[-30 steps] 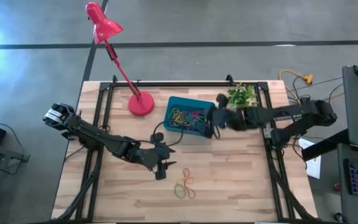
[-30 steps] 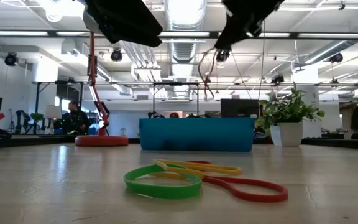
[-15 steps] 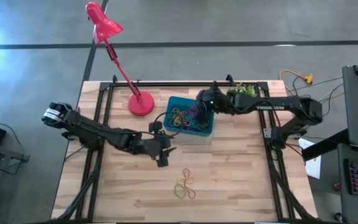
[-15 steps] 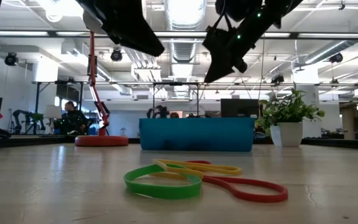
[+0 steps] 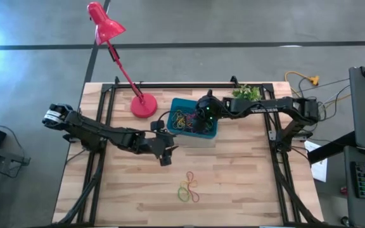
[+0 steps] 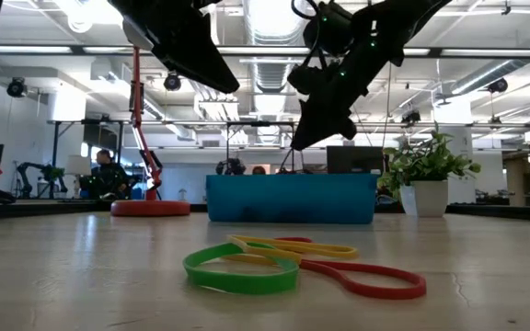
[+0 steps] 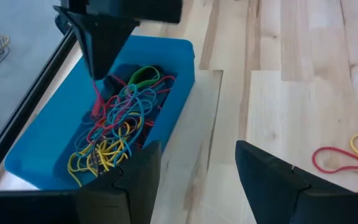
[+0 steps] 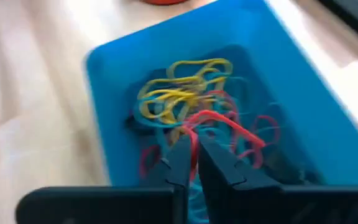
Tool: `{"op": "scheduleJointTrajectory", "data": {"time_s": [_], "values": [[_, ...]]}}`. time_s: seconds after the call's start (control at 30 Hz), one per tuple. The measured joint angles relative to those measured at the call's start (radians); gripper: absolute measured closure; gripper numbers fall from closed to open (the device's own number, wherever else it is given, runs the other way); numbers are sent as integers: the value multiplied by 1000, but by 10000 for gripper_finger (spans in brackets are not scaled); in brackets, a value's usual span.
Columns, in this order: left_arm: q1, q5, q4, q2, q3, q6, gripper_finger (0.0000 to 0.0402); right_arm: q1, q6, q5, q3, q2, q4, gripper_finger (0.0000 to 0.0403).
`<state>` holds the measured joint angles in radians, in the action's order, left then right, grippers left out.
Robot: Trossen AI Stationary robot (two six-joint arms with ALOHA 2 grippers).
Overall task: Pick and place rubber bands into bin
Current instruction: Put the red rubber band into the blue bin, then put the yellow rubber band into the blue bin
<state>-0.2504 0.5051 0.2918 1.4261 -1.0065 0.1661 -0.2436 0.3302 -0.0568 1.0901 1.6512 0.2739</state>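
**Bin, bands and grippers: one moment, catalogued**

Bin (image 5: 213, 132): a teal-blue rectangular box with low walls, seen in the upper middle of the high view, set on the wooden table (image 5: 246, 183). In the high view its long axis runs roughly left to right, slightly tilted. In the low view only its near wall (image 6: 291, 199) is shown, at centre.

Contents of bin: a tangled heap of rubber bands (image 7: 120, 127), yellow, red, teal, green and black, lying on the bin floor; in the left wrist view the yellow ones are gathered toward one end and a green loop toward the other.

Held band: a red band (image 8: 225, 127) is seen pinched between the fingers of the right gripper (image 8: 191, 155), which are closed together on it above the heap; the loop hangs down into the bin. The right gripper (image 5: 204, 111) is placed over the bin in the high view.

Loose bands on table: a small cluster (image 5: 187, 188) in the lower middle of the high view, well apart from the bin. In the low view a green loop (image 6: 240, 268), a yellow loop (image 6: 297, 246) and a red loop (image 6: 366, 277) are seen lying flat and overlapping, their length running left to right.

Left gripper (image 5: 165, 152): held above the table, lower left of the bin, fingers (image 7: 272, 177) apart with nothing between them.
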Motion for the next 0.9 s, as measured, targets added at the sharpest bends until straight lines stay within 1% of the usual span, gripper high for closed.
{"op": "scheduleJointTrajectory", "data": {"time_s": [0.1,0.37,0.43,0.5,0.6,0.73,0.83,0.9], "values": [[0,-3,7,0,0,0,210,2,9,32,0,-3,-16,354],[0,-54,12,0,0,0,210,2,18,34,0,-15,-23,257],[0,-89,13,0,0,-16,210,9,12,67,0,-17,-23,239],[1,-157,13,0,0,-62,210,27,-11,107,0,-21,-23,226],[0,-277,16,4,1,-142,210,75,-41,119,0,-27,-16,216],[2,-328,11,13,12,-180,210,159,-78,117,0,-39,-17,215],[9,-376,-54,20,46,-198,210,226,-87,110,-4,-54,-16,220],[11,-427,-78,20,80,-199,210,271,-78,109,-5,-57,-17,225]]}}
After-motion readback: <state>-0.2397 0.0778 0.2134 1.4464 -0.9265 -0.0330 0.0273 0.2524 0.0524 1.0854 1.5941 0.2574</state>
